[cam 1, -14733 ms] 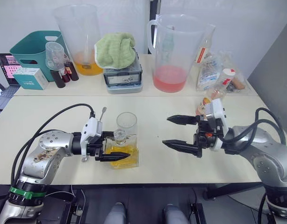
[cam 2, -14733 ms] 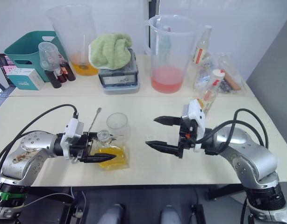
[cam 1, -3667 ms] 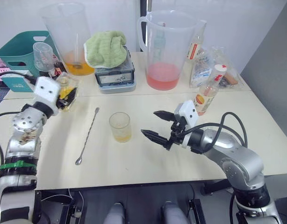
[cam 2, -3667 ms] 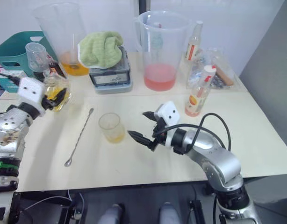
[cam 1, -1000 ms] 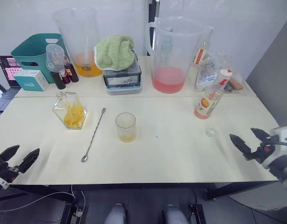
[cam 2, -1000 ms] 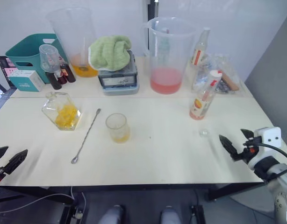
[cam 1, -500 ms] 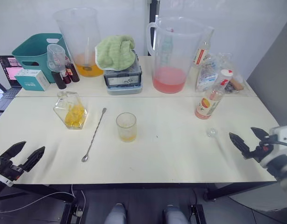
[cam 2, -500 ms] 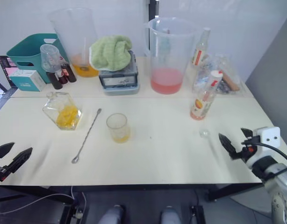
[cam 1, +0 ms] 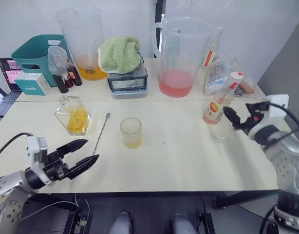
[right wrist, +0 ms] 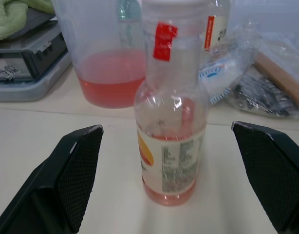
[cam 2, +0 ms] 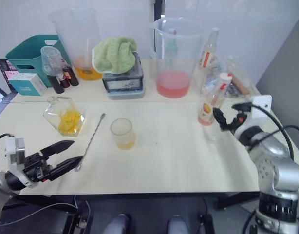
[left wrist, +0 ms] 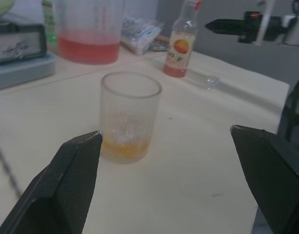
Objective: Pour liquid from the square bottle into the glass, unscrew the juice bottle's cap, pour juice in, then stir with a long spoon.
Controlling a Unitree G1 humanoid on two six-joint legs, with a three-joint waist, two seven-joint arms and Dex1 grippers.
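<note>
Nearest, at the table's front left edge: left gripper [cam 1: 80, 154], fingers spread wide, empty, aimed toward the glass [cam 1: 131, 132]. Lying slantwise between that gripper and the glass — the long spoon [cam 1: 99, 140], flat on the table, bowl end toward the front. Mid-table, the glass upright with a shallow layer of yellow-orange liquid at the bottom. Left of the spoon, the square bottle [cam 1: 73, 115], standing, partly filled. On the right side, right gripper [cam 1: 238, 117] spread open and holding nothing, just beside the juice bottle [cam 1: 219, 104] without touching it; the cap [right wrist: 170, 6] on its neck. Farther back: a pitcher of pink liquid [cam 1: 180, 57], a green cloth [cam 1: 120, 53], a teal basket [cam 1: 36, 52].
</note>
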